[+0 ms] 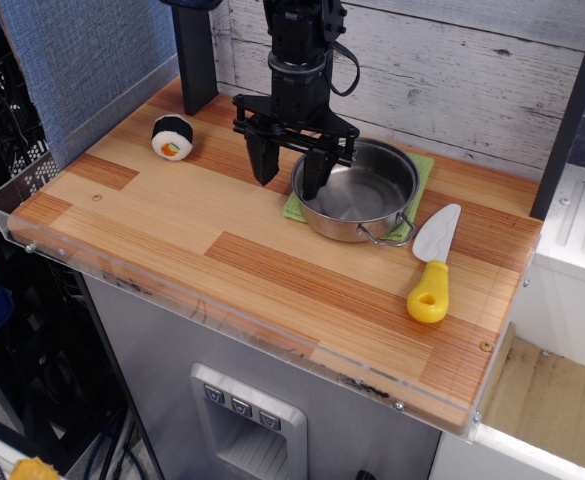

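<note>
My black gripper (290,176) hangs over the wooden tabletop (222,240) with its two fingers spread open and the left rim of a steel pot between them. One finger (315,172) stands at the left rim of the pot (357,192), and I cannot tell whether it touches the rim. The pot sits on a green cloth (294,208) whose edges show on the left and at the back right. A toy sushi roll (172,137), black with a white and orange face, lies to the left of the gripper, well apart from it.
A spatula with a yellow handle (430,270) lies right of the pot, blade pointing away. A dark post (194,55) stands at the back left. A clear plastic lip (222,300) edges the table's front and left sides. A plank wall runs behind.
</note>
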